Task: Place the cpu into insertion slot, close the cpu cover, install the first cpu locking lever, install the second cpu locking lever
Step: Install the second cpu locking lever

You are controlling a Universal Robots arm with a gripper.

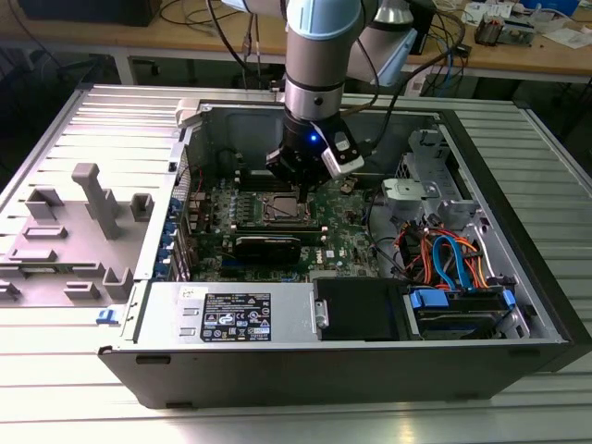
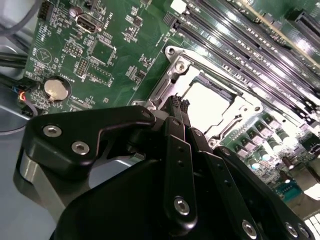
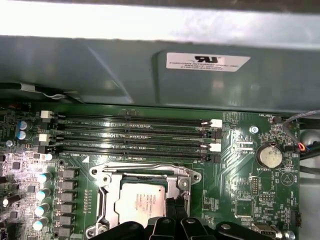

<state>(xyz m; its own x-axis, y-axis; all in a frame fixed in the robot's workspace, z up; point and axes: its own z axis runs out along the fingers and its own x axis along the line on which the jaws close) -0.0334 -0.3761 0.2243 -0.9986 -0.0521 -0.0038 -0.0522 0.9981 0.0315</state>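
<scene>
The cpu (image 3: 140, 202) lies flat in the insertion slot (image 1: 280, 207), its pale metal top showing in both wrist views (image 2: 212, 100). The silver cpu cover (image 3: 145, 174) lies down around it as a frame (image 2: 175, 70). My gripper (image 1: 298, 180) hangs just above the socket inside the open computer case. Its black fingers are shut together, and the tips (image 2: 177, 106) sit at the socket's edge beside the cpu (image 3: 176, 206). I cannot tell whether a thin locking lever is caught between them.
Several long black memory slots (image 3: 135, 135) run beside the socket, under the grey case wall (image 3: 150, 75). A coin battery (image 3: 270, 155) sits on the green board. A black card (image 1: 266, 246), a power supply (image 1: 231, 314) and cabled drive bays (image 1: 453, 259) crowd the case.
</scene>
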